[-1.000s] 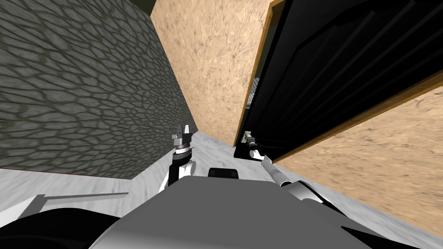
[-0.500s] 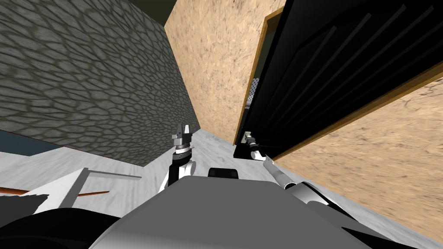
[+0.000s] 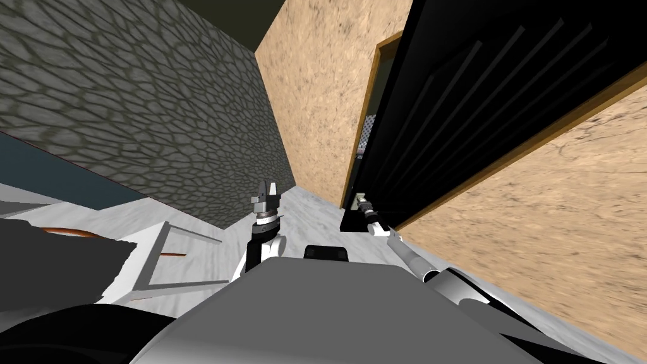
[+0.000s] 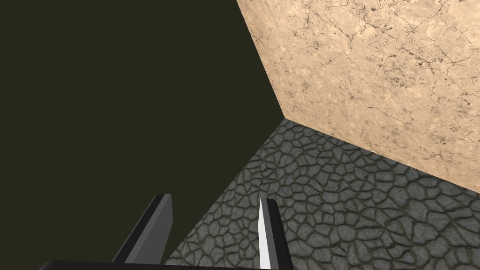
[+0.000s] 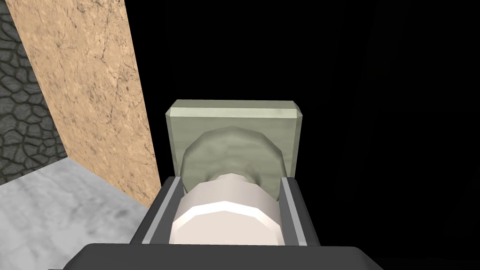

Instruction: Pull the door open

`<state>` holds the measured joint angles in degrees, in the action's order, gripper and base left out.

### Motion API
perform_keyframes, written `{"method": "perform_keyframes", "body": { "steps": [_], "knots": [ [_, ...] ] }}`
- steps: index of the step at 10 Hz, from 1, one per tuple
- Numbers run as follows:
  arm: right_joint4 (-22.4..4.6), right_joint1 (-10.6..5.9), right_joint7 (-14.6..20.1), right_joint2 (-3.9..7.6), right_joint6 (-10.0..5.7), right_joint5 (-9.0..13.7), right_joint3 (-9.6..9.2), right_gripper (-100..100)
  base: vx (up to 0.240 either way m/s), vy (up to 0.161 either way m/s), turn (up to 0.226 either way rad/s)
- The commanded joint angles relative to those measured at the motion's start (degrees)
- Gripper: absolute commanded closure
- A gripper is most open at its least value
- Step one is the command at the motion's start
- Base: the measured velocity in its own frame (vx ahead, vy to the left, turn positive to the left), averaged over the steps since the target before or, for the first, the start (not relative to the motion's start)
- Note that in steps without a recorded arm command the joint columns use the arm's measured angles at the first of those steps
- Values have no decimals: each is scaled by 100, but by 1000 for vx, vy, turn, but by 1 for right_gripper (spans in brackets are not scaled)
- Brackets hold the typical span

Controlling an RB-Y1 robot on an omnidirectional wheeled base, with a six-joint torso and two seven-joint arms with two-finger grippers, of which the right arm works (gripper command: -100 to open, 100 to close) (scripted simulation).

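Observation:
A black panelled door (image 3: 493, 107) stands ajar in a brown frame (image 3: 361, 139), its free edge swung towards me. My right gripper (image 3: 361, 201) is at that edge, shut on the pale round door knob (image 5: 228, 213), which sits on a grey-green square plate (image 5: 234, 122); both fingers press the knob's sides. The door face (image 5: 375, 117) around the plate is black. My left gripper (image 3: 268, 191) is raised in front of my chest, pointing up, open with nothing between its fingers (image 4: 267, 229).
A dark cobbled wall (image 3: 126, 107) runs on my left and a tan wall (image 3: 316, 95) meets it at a corner beside the door. Tan wall (image 3: 556, 240) continues on the right. Pale marble floor (image 3: 316, 221) lies below. A white frame-like object (image 3: 151, 259) lies at lower left.
The whole head view has swung: the corner has shifted right, the door frame's top corner has moved down and slightly left, and more floor and the white frame have come in at the left. The door's gap looks slightly wider. Both grippers hold their places.

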<state>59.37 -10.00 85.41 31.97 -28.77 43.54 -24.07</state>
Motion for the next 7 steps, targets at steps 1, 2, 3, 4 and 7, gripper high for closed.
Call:
{"method": "perform_keyframes", "body": {
  "steps": [1, 2, 3, 4, 7],
  "knots": [
    [106, 45, 144, 135, -68, -6, -159, 100, -217, -101, 110],
    [146, 64, 197, 187, -88, -9, -227, 100, -187, -74, 71],
    [143, 66, 134, 153, -43, -2, -164, 100, -76, -30, 17],
    [212, 116, 259, 263, -110, -35, -311, 100, -120, -67, 85],
    [303, 159, 420, 417, -215, -78, -485, 100, -187, -94, 81]
  ]
}}
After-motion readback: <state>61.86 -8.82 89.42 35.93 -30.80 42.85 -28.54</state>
